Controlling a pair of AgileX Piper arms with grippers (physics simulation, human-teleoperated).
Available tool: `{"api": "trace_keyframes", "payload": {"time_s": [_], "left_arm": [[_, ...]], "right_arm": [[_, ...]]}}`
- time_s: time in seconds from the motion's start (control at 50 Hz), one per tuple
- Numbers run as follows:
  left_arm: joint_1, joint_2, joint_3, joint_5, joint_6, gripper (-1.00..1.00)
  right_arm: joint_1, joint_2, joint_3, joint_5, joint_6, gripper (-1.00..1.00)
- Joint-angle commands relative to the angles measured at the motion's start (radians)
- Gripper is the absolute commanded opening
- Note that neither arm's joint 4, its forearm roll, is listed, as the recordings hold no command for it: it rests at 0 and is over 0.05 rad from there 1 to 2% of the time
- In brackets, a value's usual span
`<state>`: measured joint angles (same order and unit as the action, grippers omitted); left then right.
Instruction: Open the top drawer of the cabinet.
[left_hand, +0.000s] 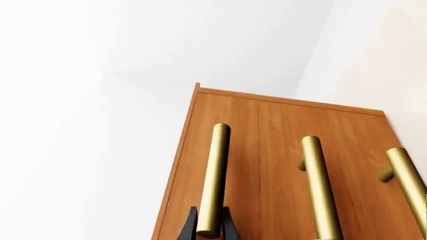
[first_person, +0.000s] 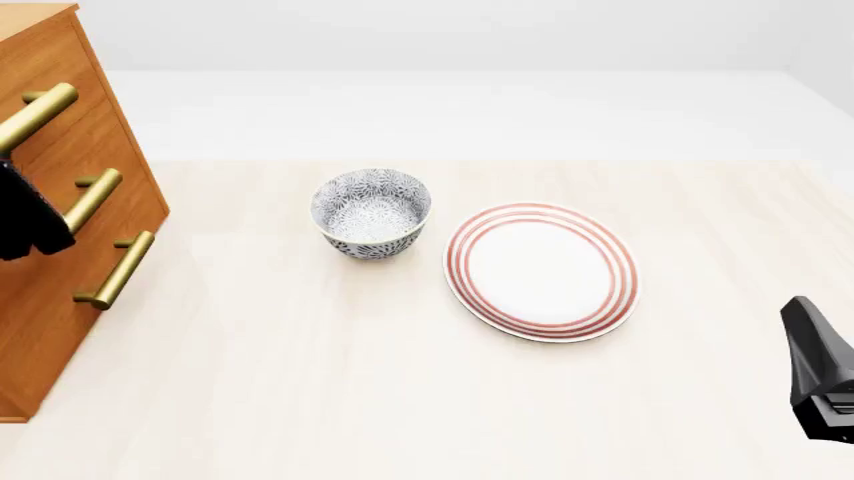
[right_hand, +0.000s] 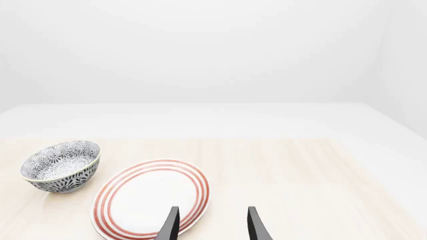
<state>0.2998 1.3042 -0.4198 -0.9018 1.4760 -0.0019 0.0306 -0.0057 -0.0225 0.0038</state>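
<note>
Brass marks the bar handle (left_hand: 215, 180) of the top drawer (first_person: 40, 70), the highest of three in the orange-brown cabinet (first_person: 60, 290) standing at the bench's left edge. The drawer front sits flush with the two below it. In the left wrist view the left pincer (left_hand: 208, 231) has its two dark fingers (left_hand: 189, 229) on either side of that handle's near end, close against the bar. In the front view the left arm shows only as a dark shape in front of the cabinet. Near the bench's (first_person: 334, 380) middle stands a blue-patterned bowl (first_person: 372, 212), with a red-ringed plate (first_person: 542, 270) just to its right. The right pincer (right_hand: 212, 225) hangs over the bench's right edge, spread apart and holding nothing.
</note>
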Motion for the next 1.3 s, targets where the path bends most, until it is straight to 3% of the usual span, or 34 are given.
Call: {"api": "trace_keyframes", "payload": {"time_s": [0.02,0.34,1.3], "left_arm": [[0.003,0.007,-0.002,0.01,0.01,-1.0],[-0.033,-0.051,0.069,-0.008,0.061,-1.0],[-0.187,-0.028,0.044,-0.007,0.089,-1.0]], "right_arm": [[0.0,-0.006,0.001,0.004,-0.001,1.0],[0.0,-0.006,0.001,0.004,-0.001,1.0],[0.0,-0.006,0.001,0.004,-0.001,1.0]]}}
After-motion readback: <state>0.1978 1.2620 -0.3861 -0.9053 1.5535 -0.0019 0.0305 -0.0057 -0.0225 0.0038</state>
